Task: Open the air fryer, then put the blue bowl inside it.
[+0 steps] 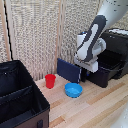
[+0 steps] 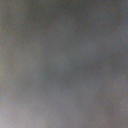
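The matte-black air fryer (image 1: 118, 44) stands at the exterior view's right, its drawer (image 1: 106, 70) slid out toward the middle of the table. My gripper (image 1: 84, 73) hangs right at the drawer's front face, its white bar just above that spot. The air fryer handle is hidden behind the gripper, and the fingers are too dark and small to tell apart from it. The blue bowl (image 1: 73, 90) sits upright on the wooden table, in front of the gripper and apart from it. The wrist view is a uniform grey blur.
A red cup (image 1: 50, 81) stands to the exterior view's left of the bowl. A flat dark-blue panel (image 1: 68, 70) leans behind them. A large black fabric-sided crate (image 1: 20, 96) fills the lower left. A slatted screen (image 1: 40, 35) backs the scene.
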Controlling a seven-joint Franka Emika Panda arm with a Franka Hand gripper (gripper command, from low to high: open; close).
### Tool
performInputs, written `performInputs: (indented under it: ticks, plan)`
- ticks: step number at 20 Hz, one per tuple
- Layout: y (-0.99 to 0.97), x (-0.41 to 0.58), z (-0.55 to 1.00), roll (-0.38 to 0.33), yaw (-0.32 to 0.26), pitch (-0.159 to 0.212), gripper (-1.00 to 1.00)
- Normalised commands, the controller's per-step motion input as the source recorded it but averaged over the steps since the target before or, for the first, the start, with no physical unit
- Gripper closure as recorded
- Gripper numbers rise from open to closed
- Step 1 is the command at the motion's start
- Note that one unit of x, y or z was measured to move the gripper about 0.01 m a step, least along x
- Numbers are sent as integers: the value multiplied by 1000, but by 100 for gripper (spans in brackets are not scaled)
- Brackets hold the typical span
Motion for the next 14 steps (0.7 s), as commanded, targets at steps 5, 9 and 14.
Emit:
performInputs:
  ticks: [5,9,14]
  plan:
    - [138,81,703,-94,-6,0,-100]
    - [139,136,1000,-31,-39,3,-100]
    - [150,149,944,0,-23,37,-100]
